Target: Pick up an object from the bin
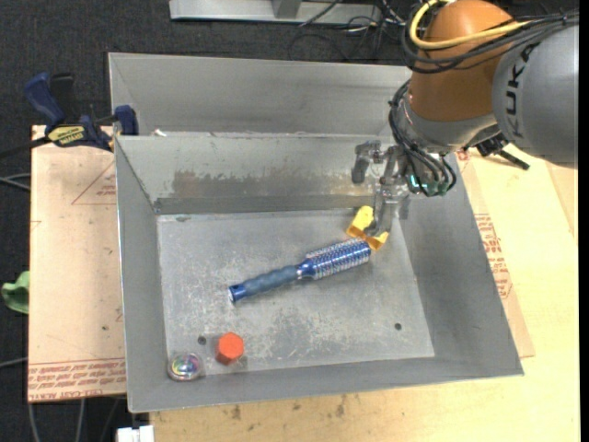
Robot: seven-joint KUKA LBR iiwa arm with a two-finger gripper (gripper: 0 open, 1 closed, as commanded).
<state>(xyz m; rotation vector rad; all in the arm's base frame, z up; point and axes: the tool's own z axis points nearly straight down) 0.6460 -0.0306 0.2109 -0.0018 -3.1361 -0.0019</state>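
Because the yellow piece (362, 218) lies right of centre, near the head of the blue brush (304, 270), my gripper (387, 215) hangs just beside it; whether it is wide or narrow I cannot tell.

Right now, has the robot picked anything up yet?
Not yet, as far as I can tell. Done: the jaws are down inside the bin, near its back right. In hand: they hang right at a small yellow thing beside the bristly end of the blue brush; I cannot tell if it is gripped. Left: lifting it out. The red ball and shiny marble lie at the front left.
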